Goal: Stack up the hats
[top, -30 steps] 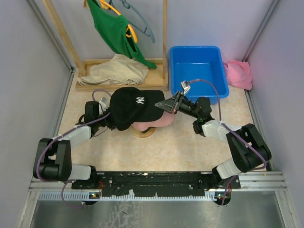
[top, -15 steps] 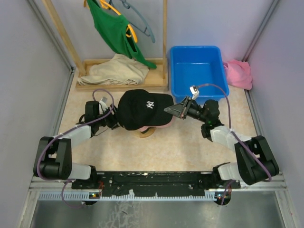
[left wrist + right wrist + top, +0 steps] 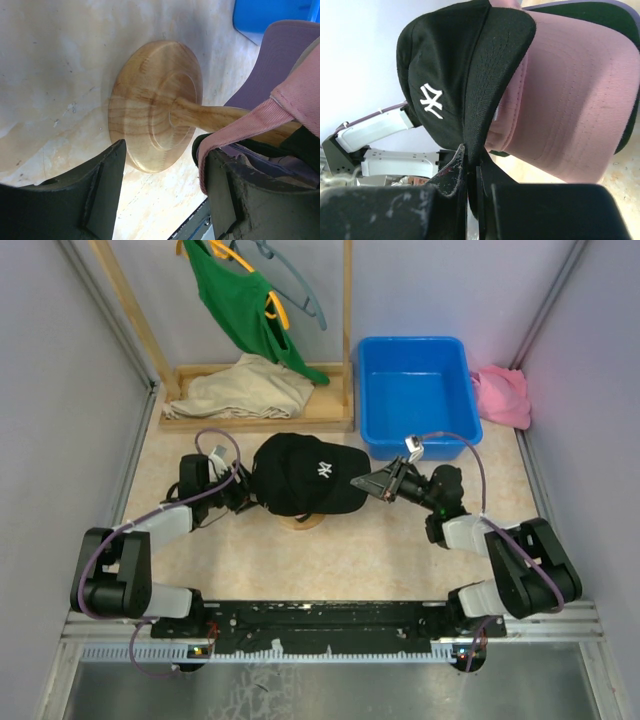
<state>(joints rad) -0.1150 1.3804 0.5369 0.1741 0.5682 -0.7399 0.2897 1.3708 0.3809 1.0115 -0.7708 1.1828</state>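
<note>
Black cap [image 3: 305,478], white logo — atop pink cap [image 3: 570,100], brim over brim

Robot lab test cell, not a home or shop. Plain grey-lilac wall panels [image 3: 60,390] set in aluminium frame posts [image 3: 547,305] box in a small marble-look tabletop [image 3: 350,550]. Two arms, left arm [image 3: 165,522] and right arm [image 3: 465,530], are bolted to a black rail [image 3: 330,618] at the near edge, w/ purple cables [image 3: 215,432] looped along them. Props look staged, laundry-style: wooden rack [image 3: 347,330] w/ hangers [image 3: 305,302] & green shirt [image 3: 240,305], beige cloth [image 3: 240,390], blue bin [image 3: 412,342], pink cloth [image 3: 503,395], wooden stand [image 3: 155,105] w/ black cap [image 3: 300,475] on top.
</note>
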